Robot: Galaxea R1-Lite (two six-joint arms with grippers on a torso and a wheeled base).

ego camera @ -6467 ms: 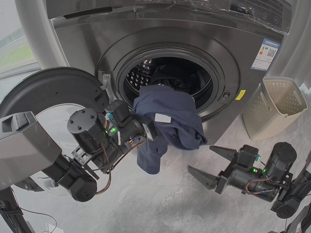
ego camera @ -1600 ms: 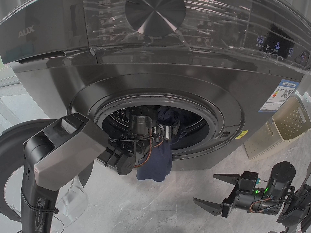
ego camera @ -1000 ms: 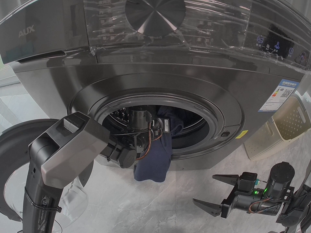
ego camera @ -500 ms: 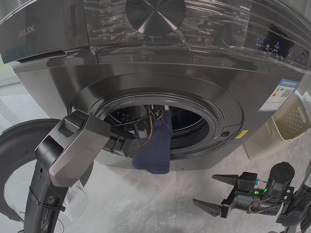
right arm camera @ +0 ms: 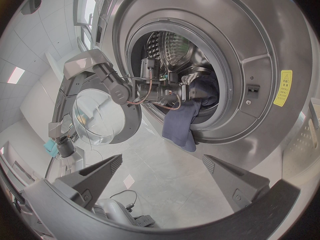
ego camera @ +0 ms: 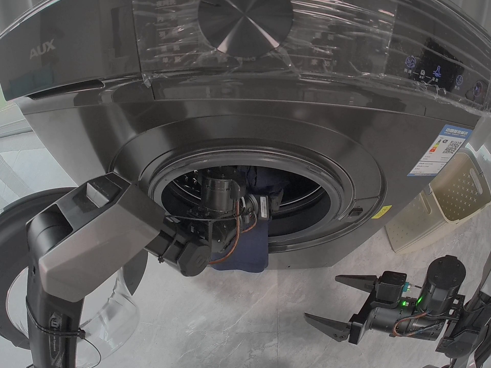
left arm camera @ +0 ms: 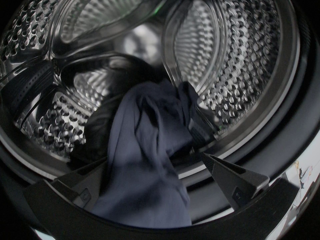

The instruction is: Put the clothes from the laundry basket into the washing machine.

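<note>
Left claw (left arm camera: 155,157) spread wide at the washer (ego camera: 307,123) mouth. Navy cloth (ego camera: 251,251) spills over the rim (ego camera: 307,237) at 6 o'clock, top in the drum (left arm camera: 233,50). Right claw (ego camera: 322,297) spread, at 4 o'clock.

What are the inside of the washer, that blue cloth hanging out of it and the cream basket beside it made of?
Drum: looks like polished stainless steel, shiny, with rows of holes. Navy garment: soft matte fabric, perhaps cotton, draping in folds. Laundry basket: likely moulded cream plastic, with perforated walls.
</note>
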